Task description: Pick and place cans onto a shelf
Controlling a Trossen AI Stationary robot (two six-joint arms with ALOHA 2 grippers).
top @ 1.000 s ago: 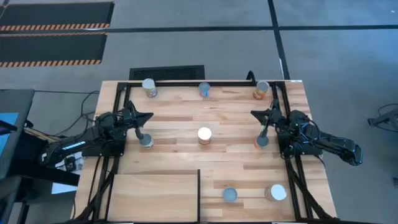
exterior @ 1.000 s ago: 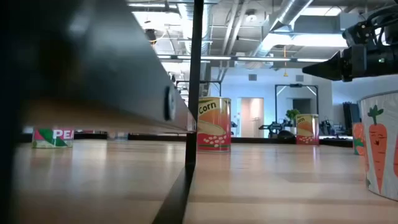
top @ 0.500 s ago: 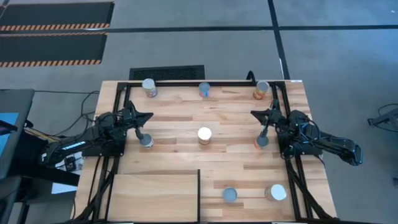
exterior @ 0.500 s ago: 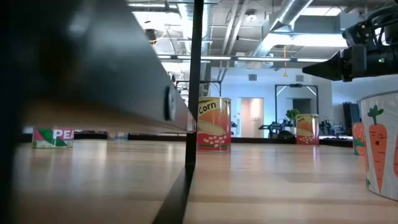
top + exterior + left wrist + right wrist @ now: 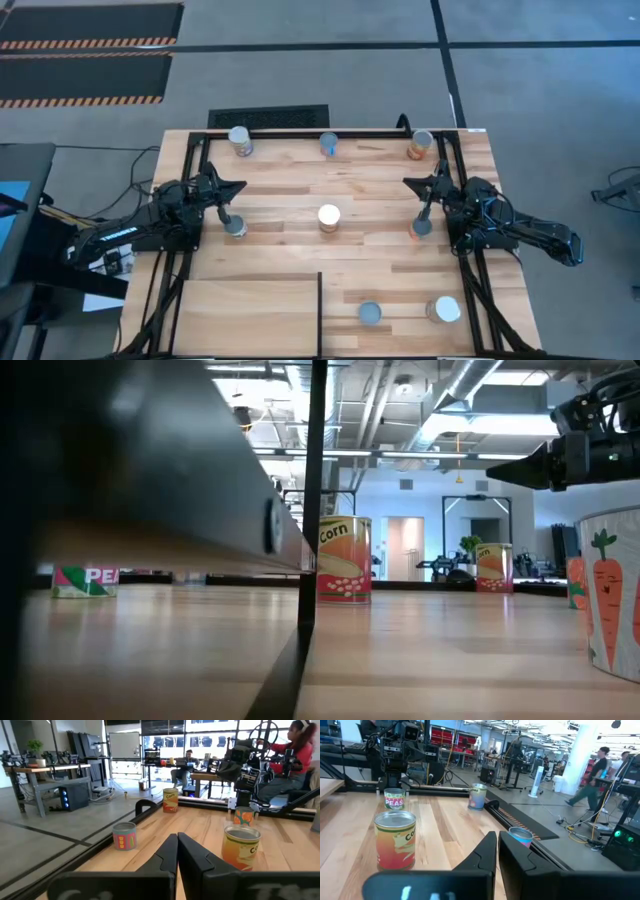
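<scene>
Eight cans stand upright on the plank table: three along the far edge, one in the middle, one near each arm, and two at the near right. The pale shelf is at the near left, with nothing on it. My left gripper is shut and empty at the table's left, just far of the left can. My right gripper is slightly open and empty at the right. Both point inward.
Black metal bars frame the table and edge the shelf. In the low view the shelf's edge and its post fill the left. People and workbenches show in the room beyond the table.
</scene>
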